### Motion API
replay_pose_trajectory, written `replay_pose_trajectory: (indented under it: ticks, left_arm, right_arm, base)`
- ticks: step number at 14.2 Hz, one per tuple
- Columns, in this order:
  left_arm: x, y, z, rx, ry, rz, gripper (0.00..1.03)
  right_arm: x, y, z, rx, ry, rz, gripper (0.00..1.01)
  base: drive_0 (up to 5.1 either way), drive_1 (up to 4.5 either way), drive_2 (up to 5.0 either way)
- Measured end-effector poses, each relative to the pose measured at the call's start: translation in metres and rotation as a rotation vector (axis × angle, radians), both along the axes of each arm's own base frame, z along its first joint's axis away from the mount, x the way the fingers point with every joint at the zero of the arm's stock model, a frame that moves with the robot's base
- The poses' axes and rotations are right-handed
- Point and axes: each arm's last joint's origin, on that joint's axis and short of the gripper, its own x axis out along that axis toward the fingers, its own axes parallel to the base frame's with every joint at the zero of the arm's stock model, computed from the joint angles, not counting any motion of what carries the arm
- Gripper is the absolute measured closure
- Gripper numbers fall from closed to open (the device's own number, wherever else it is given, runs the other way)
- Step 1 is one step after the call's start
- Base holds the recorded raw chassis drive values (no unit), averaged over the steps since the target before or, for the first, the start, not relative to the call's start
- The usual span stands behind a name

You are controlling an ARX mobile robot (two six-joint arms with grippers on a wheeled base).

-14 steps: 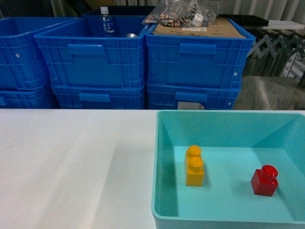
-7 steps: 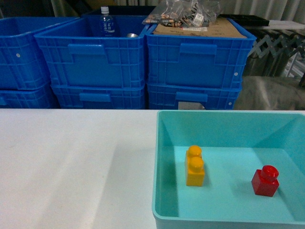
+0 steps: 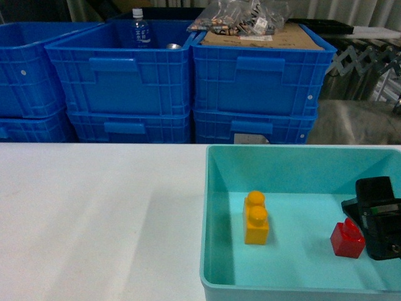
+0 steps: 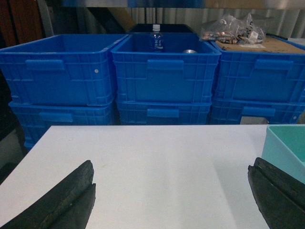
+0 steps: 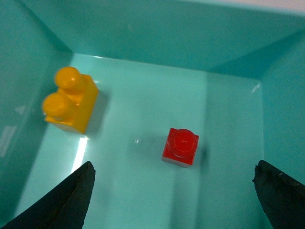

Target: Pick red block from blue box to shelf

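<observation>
The red block point(image 3: 346, 240) point(image 5: 180, 147) stands upright on the floor of the blue box point(image 3: 282, 168) point(image 5: 167, 38), towards its right side. My right gripper point(image 3: 369, 219) point(image 5: 173, 171) hangs inside the box just right of and above the block. It is open, with the block ahead of the gap and untouched. My left gripper point(image 4: 171, 164) is open over the white table point(image 4: 162, 157), holding nothing, with the box's corner point(image 4: 286, 143) at its right. The shelf is out of view.
An orange-yellow two-stud brick point(image 3: 256, 218) point(image 5: 70, 100) stands in the box's left half. Dark blue ribbed crates point(image 3: 125, 81) are stacked behind the table, holding a bottle point(image 3: 140, 28) and a cardboard sheet with bagged parts point(image 3: 250, 22). The white table point(image 3: 94, 213) stretches left of the box.
My right gripper has come into the head view from the right and now sits beside the red block. Both bricks have stayed where they were.
</observation>
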Motion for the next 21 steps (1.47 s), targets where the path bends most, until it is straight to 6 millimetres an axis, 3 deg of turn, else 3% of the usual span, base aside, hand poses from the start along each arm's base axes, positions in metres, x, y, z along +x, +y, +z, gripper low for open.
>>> replay_pose_trajectory:
  ticks: [4, 11, 13, 17, 18, 20, 21]
  left_arm:
    - [0.0, 0.0, 0.0, 0.0, 0.0, 0.0, 0.05]
    - [0.0, 0.0, 0.0, 0.0, 0.0, 0.0, 0.05]
    - [0.0, 0.0, 0.0, 0.0, 0.0, 0.0, 0.05]
    - [0.0, 0.0, 0.0, 0.0, 0.0, 0.0, 0.05]
    - [0.0, 0.0, 0.0, 0.0, 0.0, 0.0, 0.05]
    - [0.0, 0.0, 0.0, 0.0, 0.0, 0.0, 0.05]
    - [0.0, 0.0, 0.0, 0.0, 0.0, 0.0, 0.05]
  right_arm:
    - [0.03, -0.005, -0.027, -0.003, 0.076, -0.039, 0.03]
    - [0.051, -0.002, -0.064, -0.051, 0.156, -0.07, 0.03]
    - [0.056, 0.004, -0.076, -0.059, 0.172, -0.073, 0.23]
    - [0.062, 0.008, -0.078, -0.042, 0.159, -0.082, 0.65]
    - [0.063, 0.008, -0.078, -0.036, 0.143, -0.087, 0.72]
    - [0.055, 0.003, -0.068, -0.007, 0.119, -0.098, 0.73]
    - [0.048, -0.003, -0.053, 0.013, 0.083, -0.108, 0.73]
  base:
    - [0.0, 0.0, 0.0]
    - [0.0, 0.0, 0.0]
    - [0.0, 0.0, 0.0]
    - [0.0, 0.0, 0.0]
    - [0.0, 0.0, 0.0]
    - [0.0, 0.0, 0.0]
    - [0.0, 0.0, 0.0]
